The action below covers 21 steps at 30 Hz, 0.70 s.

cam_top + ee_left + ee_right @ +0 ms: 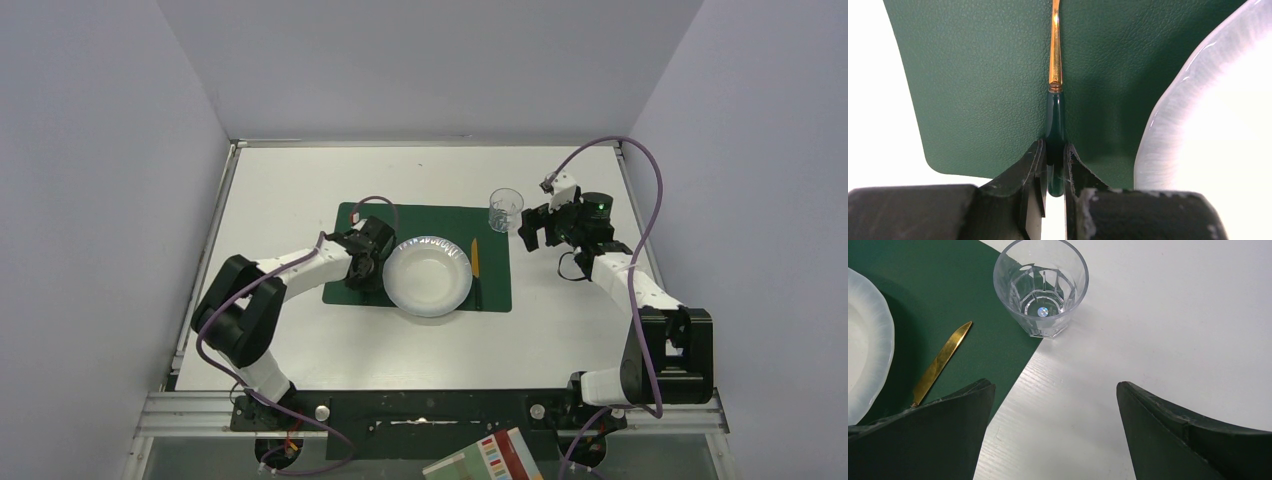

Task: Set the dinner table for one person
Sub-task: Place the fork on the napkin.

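**A:** Where does the dinner table (300, 345) lie against the placemat (430, 218)?

**B:** Under it, and out past it on all four sides. It is white and flat with a thin metal rim. From above, its broader span seems to run left to right, like the placemat's long side, though the slant of that view leaves me unsure.

**A:** What does the overhead view hide?

**B:** What the left gripper (1054, 147) holds. The arm covers it from above. Its own wrist view shows the jaws pinched on the dark green handle of a utensil (1055, 60). The gold stem runs straight away over the placemat's left part, and the head is cut off by the frame.

**A:** And the other one?

**B:** The right gripper (1053, 387) hangs just off the placemat's right edge, jaws spread wide over bare white table.

**A:** Anything crowding them?

**B:** A white plate (428, 278) sits mid-placemat, its rim close beside the held utensil. A gold knife (475, 258) lies right of it, blade toward the placemat's far edge. A clear glass (506, 210) stands upright at the far right corner, just ahead of the spread jaws. I cannot tell whether its base overlaps the placemat.
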{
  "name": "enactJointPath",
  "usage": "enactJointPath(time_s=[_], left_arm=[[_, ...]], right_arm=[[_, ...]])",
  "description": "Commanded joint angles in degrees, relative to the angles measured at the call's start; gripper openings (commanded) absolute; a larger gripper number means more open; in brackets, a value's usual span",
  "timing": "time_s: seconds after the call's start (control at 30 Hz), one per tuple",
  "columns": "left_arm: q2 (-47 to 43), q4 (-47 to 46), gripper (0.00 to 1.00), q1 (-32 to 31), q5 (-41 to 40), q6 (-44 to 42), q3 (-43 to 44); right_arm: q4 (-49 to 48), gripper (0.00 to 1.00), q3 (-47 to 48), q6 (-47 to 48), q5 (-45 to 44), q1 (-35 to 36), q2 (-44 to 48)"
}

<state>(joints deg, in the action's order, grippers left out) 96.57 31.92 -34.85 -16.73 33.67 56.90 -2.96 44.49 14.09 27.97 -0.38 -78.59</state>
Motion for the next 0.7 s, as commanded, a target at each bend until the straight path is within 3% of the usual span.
enactJointPath(time_s=[0.0,0.13,0.27,0.67], left_arm=[[0.0,-0.4,0.0,-0.3,-0.9,0.0,2.2],[-0.2,-0.9,0.0,-0.4,-0.5,-0.3,2.1],[-0.4,-0.9,0.1,-0.6,-0.3,-0.5,2.3],[-1.6,-0.9,0.17,-0.6,-0.6,-0.7,1.8]], right_arm=[[-2.8,0.98,0.2,-0.2,1.2,-0.3,0.8],[-2.8,0.98,0.2,-0.1,1.3,-0.4,0.8],[-2.8,0.98,0.2,-0.1,1.3,-0.3,0.6],[-3.0,0.98,0.2,-0.1,1.2,-0.3,0.5]])
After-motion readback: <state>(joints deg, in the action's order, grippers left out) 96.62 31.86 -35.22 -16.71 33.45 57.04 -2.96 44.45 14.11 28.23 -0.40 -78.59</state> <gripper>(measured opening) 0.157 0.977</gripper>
